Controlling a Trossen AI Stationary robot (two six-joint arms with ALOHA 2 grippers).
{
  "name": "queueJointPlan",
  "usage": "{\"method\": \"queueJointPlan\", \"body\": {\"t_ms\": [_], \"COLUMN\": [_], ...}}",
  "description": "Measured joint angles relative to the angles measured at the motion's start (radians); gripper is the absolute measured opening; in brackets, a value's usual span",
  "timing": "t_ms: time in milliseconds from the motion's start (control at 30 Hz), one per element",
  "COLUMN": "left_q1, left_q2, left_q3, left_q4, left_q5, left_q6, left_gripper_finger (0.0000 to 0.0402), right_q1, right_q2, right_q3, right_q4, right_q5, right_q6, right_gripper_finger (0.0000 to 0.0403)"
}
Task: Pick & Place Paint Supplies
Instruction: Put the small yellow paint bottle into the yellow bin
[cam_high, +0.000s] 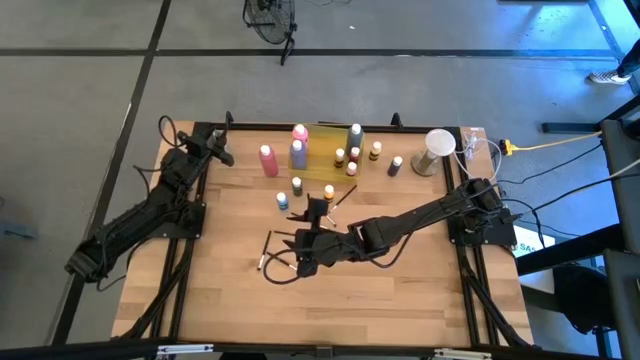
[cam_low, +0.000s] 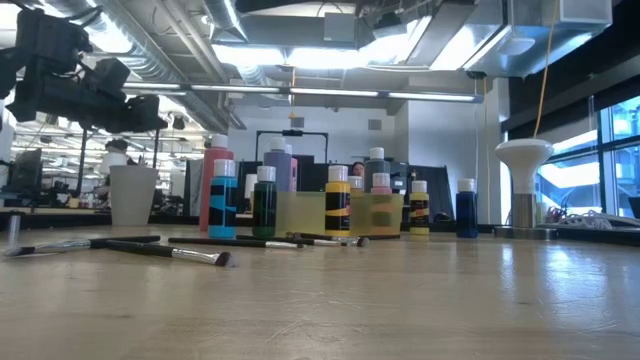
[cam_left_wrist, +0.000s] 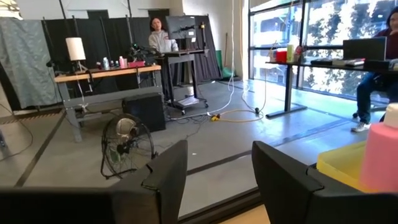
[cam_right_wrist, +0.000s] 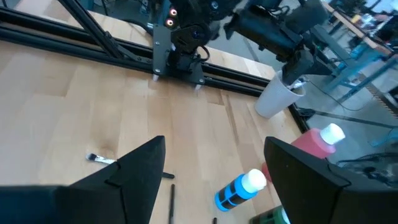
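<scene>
Tall pink (cam_high: 267, 160), purple (cam_high: 298, 153) and grey (cam_high: 355, 137) squeeze bottles stand at the table's far side. Small white-capped bottles (cam_high: 297, 185) (cam_high: 351, 168) stand around them, also in the low view (cam_low: 223, 200). Thin dark brushes (cam_high: 265, 250) (cam_low: 170, 250) lie flat on the wood. My right gripper (cam_high: 303, 245) (cam_right_wrist: 214, 146) is open and empty above the table's middle, beside the brushes; its view shows a blue bottle (cam_right_wrist: 239, 190) and a brush tip (cam_right_wrist: 99, 158). My left gripper (cam_high: 222, 152) (cam_left_wrist: 219, 152) is open and empty at the far left.
A translucent yellow tray (cam_high: 322, 150) stands among the bottles. A pale round cup stands at the far right, and one white cup (cam_right_wrist: 277, 99) (cam_low: 130, 195) stands below the left arm. Bare wood (cam_high: 400, 290) lies along the table's near side.
</scene>
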Motion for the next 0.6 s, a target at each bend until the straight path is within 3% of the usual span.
{"method": "queueJointPlan", "body": {"t_ms": [600], "left_q1": [-0.001], "left_q2": [-0.086], "left_q3": [0.003], "left_q4": [0.037], "left_q5": [0.36], "left_q6": [-0.051], "left_gripper_finger": [0.018], "right_q1": [0.0], "right_q2": [0.0], "right_q3": [0.0], "right_q4": [0.026], "right_q5": [0.19], "right_q6": [-0.034], "right_gripper_finger": [0.0277]}}
